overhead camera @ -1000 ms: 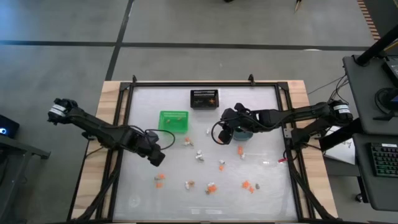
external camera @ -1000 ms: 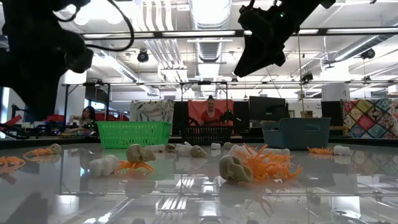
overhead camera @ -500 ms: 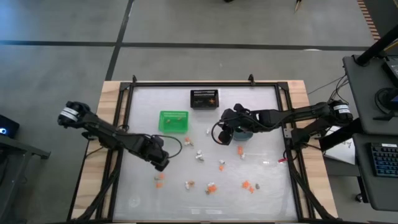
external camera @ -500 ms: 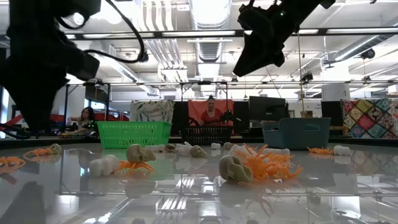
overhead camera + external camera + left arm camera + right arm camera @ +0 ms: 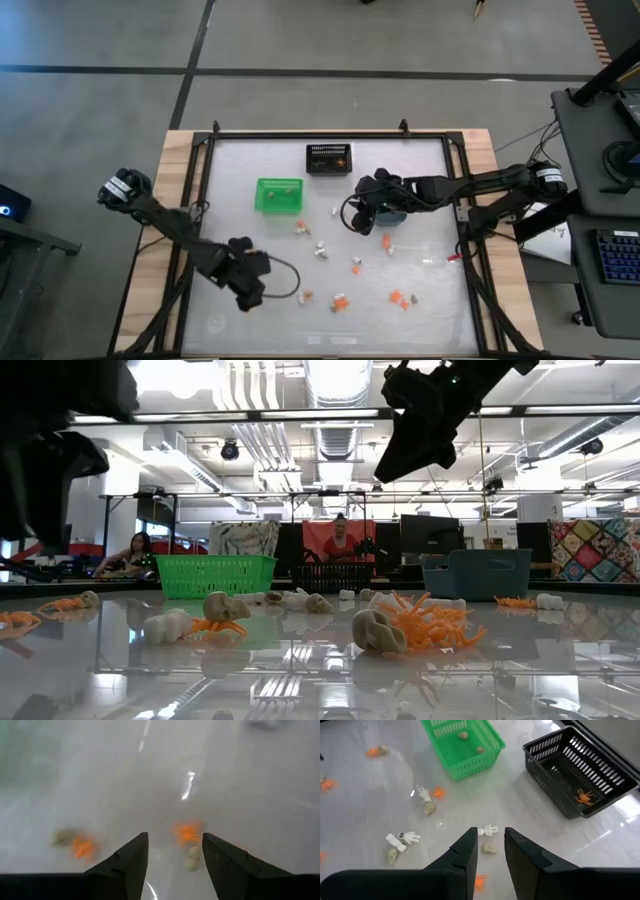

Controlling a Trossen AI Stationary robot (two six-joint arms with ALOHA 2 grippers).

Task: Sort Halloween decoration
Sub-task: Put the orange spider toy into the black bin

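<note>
1. From high above, my left gripper (image 5: 247,288) is low over the front-left part of the counter (image 5: 420,180), near a few small orange trinkets (image 5: 341,301).
2. My left wrist view shows what the high view cannot — my two dark fingers (image 5: 131,861) stand apart with nothing between them. Just past them sit an orange trinket (image 5: 187,832) and a tan one (image 5: 192,859), close together. Off to one side are another orange piece (image 5: 81,848) and a dull tan one (image 5: 61,838). This view is blurry.
3. My right gripper (image 5: 364,212) hangs over the middle of the counter, just beside the blue-grey bin (image 5: 393,213).
4. My right wrist view shows its fingers (image 5: 465,851) set narrow, with a small gap and nothing in it. A small white figure (image 5: 488,830) and a tan skull (image 5: 489,849) lie on the counter just past the fingertips.
5. That view also looks into the bins — the green basket (image 5: 463,745) holds two tan skulls (image 5: 463,735), and the black mesh bin (image 5: 580,770) holds an orange spider (image 5: 585,796).
6. The low view shows the trinkets side-on: a tan skull (image 5: 374,630) touching an orange spider (image 5: 432,622), and a white figure (image 5: 166,625) near the left.
7. That view also sees the room behind, where a person (image 5: 339,540) sits.
</note>
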